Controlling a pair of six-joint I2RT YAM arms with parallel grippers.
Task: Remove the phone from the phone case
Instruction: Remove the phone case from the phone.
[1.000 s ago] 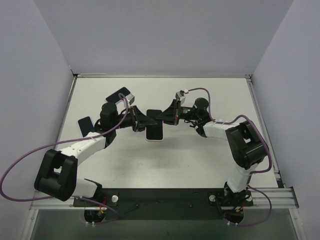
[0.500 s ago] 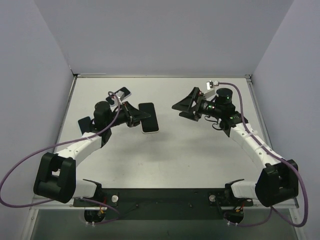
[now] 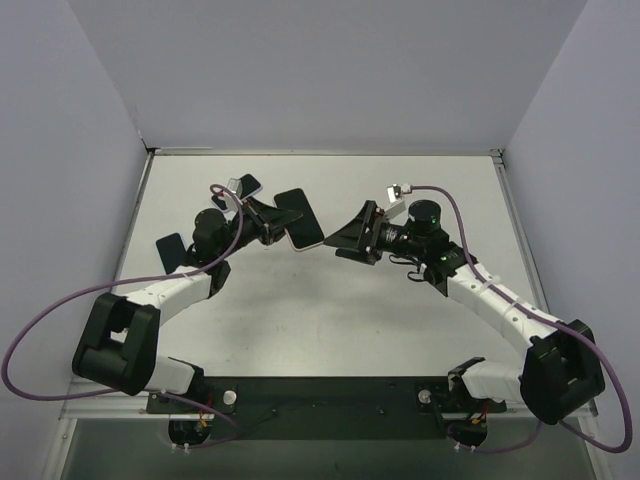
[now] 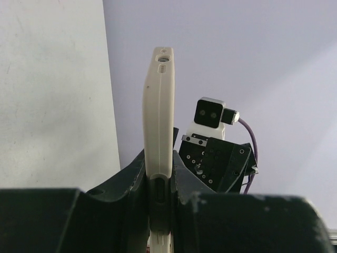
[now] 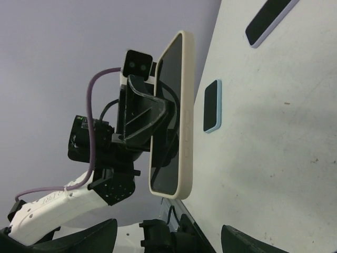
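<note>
Left gripper (image 4: 158, 164) is pinching cream phone case (image 4: 158, 116); right gripper (image 5: 168, 234) is gaping opposite. Right wrist view is showing phone (image 5: 169, 121), screen dark.

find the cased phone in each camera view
Top external: cased phone just left of centre, held up between the two arms.
Left wrist: edge-on and upright in the middle.
Right wrist: centre, standing tall, dark screen facing left.
Shared landmark: the left gripper clamped on it.
</note>
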